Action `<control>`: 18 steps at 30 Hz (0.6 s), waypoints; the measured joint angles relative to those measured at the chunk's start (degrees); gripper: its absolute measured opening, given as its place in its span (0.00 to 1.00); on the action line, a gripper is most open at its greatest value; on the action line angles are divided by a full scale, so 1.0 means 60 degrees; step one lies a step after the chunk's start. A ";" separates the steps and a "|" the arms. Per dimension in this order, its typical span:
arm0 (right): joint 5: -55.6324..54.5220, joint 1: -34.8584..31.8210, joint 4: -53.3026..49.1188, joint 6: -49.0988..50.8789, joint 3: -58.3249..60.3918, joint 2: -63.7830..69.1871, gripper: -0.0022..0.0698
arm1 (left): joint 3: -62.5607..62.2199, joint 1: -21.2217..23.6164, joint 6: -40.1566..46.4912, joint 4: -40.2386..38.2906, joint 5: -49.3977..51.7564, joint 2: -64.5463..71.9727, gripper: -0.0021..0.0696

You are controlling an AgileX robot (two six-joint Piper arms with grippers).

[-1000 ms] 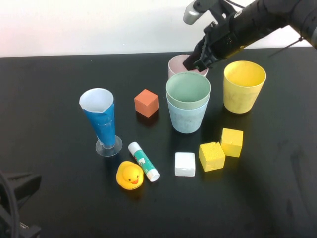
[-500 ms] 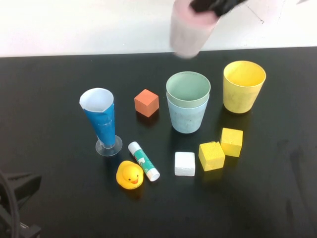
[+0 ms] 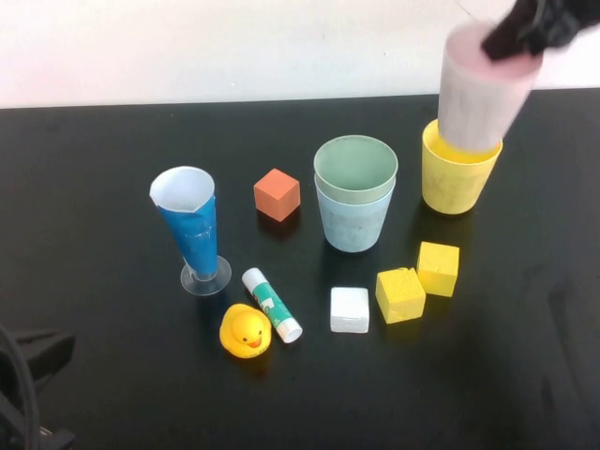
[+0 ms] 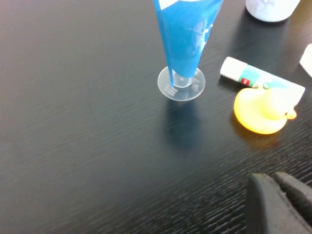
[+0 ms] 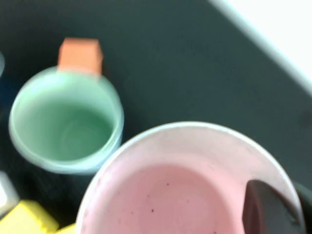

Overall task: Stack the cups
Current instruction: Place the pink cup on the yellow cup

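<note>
My right gripper (image 3: 525, 36) is shut on the rim of the pale pink cup (image 3: 480, 94), one finger inside it, and holds it in the air right above the yellow cup (image 3: 457, 183). In the right wrist view the pink cup (image 5: 170, 185) fills the lower part, with one finger (image 5: 265, 207) inside its rim. The mint green cup (image 3: 356, 169) sits nested in the light blue cup (image 3: 354, 220) at the table's middle; the green cup also shows in the right wrist view (image 5: 66, 122). My left gripper (image 4: 285, 195) is shut and empty, high over the table near the front left.
A tall blue glass with a clear foot (image 3: 192, 230), a glue stick (image 3: 272, 305) and a yellow duck (image 3: 246, 331) stand at the left. An orange cube (image 3: 277, 194), a white block (image 3: 350, 310) and two yellow blocks (image 3: 401, 294) lie around the stack.
My right gripper lifted the pink cup from behind the green cup, carried it up and to the right, and now holds it over the yellow cup. The left arm has not moved.
</note>
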 joint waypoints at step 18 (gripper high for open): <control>-0.1412 0.0014 0.0359 -0.0467 0.1115 -0.0039 0.08 | 0.0000 0.0000 0.0000 0.0269 0.0301 0.0000 0.03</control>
